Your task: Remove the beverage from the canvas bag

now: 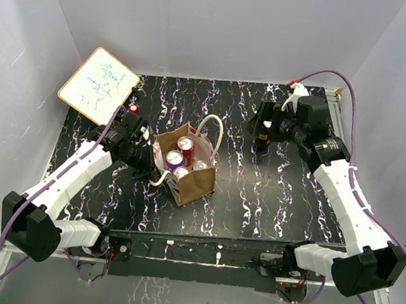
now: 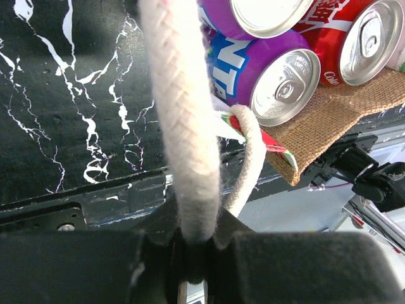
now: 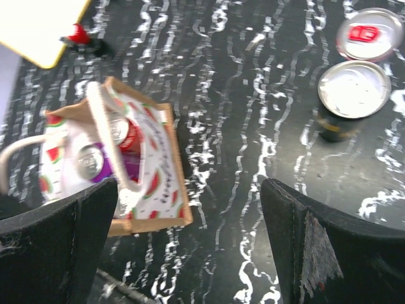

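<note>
The canvas bag point(image 1: 189, 176) stands upright mid-table, tan outside with a watermelon-print lining point(image 3: 155, 183). Several beverage cans sit inside it, among them a red one point(image 1: 184, 145) and a purple one point(image 1: 175, 159); the left wrist view shows their tops, purple point(image 2: 285, 85) and red point(image 2: 364, 41). My left gripper point(image 2: 196, 253) is at the bag's left side, shut on one off-white rope handle point(image 2: 183, 126). My right gripper point(image 3: 190, 240) hangs open and empty above the table, to the right of the bag. Two cans point(image 3: 353, 88) point(image 3: 370, 33) stand on the table beyond it.
A small whiteboard point(image 1: 98, 85) leans at the back left, with a red-capped object point(image 1: 133, 106) beside it. The bag's other handle point(image 1: 213, 127) arches up on the right. White walls close in the black marbled tabletop point(image 1: 271, 196).
</note>
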`<state>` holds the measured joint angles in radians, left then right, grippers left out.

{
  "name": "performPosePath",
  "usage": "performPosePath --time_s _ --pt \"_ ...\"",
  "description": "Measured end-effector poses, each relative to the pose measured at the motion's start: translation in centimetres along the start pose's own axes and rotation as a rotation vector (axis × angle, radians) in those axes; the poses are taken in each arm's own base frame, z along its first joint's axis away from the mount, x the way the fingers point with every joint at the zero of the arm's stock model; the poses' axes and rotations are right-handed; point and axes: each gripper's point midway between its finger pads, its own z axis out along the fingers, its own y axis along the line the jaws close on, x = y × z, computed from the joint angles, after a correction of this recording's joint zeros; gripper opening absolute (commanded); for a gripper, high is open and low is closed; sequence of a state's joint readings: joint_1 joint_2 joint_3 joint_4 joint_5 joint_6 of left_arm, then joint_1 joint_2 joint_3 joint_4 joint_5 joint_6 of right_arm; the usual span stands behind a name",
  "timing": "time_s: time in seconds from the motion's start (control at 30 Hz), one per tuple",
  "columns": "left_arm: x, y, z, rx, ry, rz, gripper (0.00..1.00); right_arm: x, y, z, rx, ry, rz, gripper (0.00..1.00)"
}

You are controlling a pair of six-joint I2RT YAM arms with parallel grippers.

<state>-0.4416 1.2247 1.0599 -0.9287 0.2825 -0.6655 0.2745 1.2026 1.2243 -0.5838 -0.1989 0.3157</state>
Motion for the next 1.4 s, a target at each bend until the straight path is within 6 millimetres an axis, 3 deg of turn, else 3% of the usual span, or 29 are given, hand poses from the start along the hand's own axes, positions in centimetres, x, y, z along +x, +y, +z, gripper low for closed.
performPosePath --time_s 0.17,0.3,0.43,0.53,0.6,0.9,1.13,1.4 --pt "0.2 -0.1 0.2 0.017 0.012 0.008 0.00 -1.7 4.8 -1.7 -0.153 -0.006 0.020 0.99" --pt "0.2 -0.2 0.2 0.020 0.009 0.015 0.00 -2.2 11.2 -2.9 -0.294 0.004 -0.012 0.99" --pt "0.2 0.1 0.2 0.010 0.007 0.041 0.00 -1.0 18.7 -2.8 -0.419 0.050 -0.070 0.99" --pt "0.2 0.4 0.1 -0.002 0.006 0.060 0.00 1.6 21.9 -1.5 -0.428 0.113 -0.077 0.99" --pt "0.0 0.3 0.0 -0.001 0.001 0.070 0.00 3.2 22.2 0.1 -0.379 0.155 -0.055 0.99" --pt "-0.8 -0.6 -0.4 0.026 -0.023 0.068 0.00 9.3 18.4 8.6 -0.046 0.340 0.047 0.99" --pt "-0.7 -0.7 -0.4 0.028 -0.021 0.047 0.00 11.7 16.7 13.9 0.157 0.392 0.088 0.99" --pt "-0.6 -0.8 -0.5 0.031 -0.018 0.033 0.00 13.6 14.2 16.4 0.341 0.382 0.163 0.99"
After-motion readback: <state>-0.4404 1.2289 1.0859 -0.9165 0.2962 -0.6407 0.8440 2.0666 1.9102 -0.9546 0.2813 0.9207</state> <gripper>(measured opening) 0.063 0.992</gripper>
